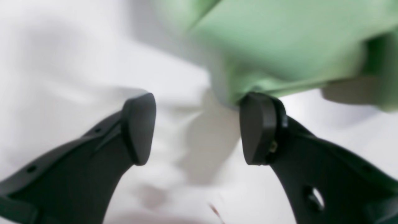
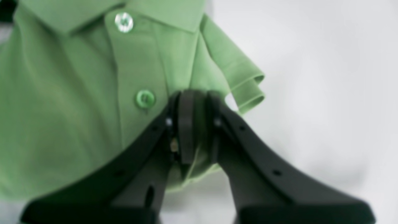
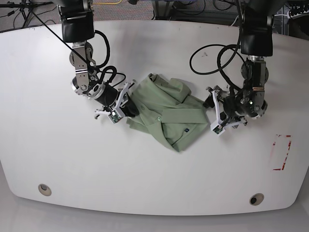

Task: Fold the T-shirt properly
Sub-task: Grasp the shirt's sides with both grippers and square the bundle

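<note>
Base view: polo shirt (image 3: 166,116) crumpled on table (image 3: 154,179).

White counter (image 3: 154,169), rounded corners, glossy top. Two round metal grommets set into its near edge: one (image 3: 44,189) on the right gripper's side, one (image 3: 256,199) on the left gripper's side. Red rectangular outline marking (image 3: 282,152) on the counter surface, outboard of the left gripper. Black cables (image 3: 19,7) beyond the far edge.
</note>
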### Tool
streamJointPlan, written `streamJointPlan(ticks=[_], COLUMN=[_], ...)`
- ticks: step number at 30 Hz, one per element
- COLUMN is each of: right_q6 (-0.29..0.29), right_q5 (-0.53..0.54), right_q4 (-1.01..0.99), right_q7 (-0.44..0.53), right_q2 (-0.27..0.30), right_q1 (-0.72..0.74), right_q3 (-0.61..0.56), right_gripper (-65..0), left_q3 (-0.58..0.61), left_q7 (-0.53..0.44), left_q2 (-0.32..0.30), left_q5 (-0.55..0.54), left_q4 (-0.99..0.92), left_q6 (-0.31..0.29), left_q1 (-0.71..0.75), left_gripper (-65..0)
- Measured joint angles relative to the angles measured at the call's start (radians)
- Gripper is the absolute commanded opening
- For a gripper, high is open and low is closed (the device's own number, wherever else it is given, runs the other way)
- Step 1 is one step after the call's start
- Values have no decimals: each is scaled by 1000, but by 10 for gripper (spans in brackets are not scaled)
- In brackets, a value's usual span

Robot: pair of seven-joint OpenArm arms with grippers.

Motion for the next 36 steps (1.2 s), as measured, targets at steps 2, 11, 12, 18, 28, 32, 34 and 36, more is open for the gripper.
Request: streamJointPlan(ticks=[2, 11, 12, 18, 28, 32, 34, 36], right_q6=[0, -3, -6, 1, -2, 5, 0, 0], right_q5=[-1, -35, -36, -24, -19, -14, -24, -30], right_q4=[61, 349, 390, 608, 653, 559, 512, 464], right_q7=[-31, -218, -240, -355, -455, -460, -463, -467], right_q2=[2, -57, -69, -100, -87, -61, -58, -52], right_q1=[-45, -230, -248, -270, -175, -135, -122, -110], right_q3=[28, 100, 104, 104, 109, 107, 109, 111], right_gripper=[-583, -579, -579, -579, -580, -583, -583, -583], left_q3=[43, 179, 183, 157, 74, 79, 83, 85], left_q7=[-13, -90, -88, -88, 76, 110, 128, 129], left_q2=[-8, -3, 3, 41, 69, 136, 172, 207], left_q5=[-2, 6, 6, 5, 17, 8, 6, 4], left_q4=[-44, -172, -173, -151, 187, 332, 382, 421], left_q6=[0, 0, 0, 0, 9, 0, -3, -4], left_q1=[-51, -177, -183, -218, -131, -2, 52, 109], left_gripper=[-254, -254, -254, -254, -254, -254, -254, -254])
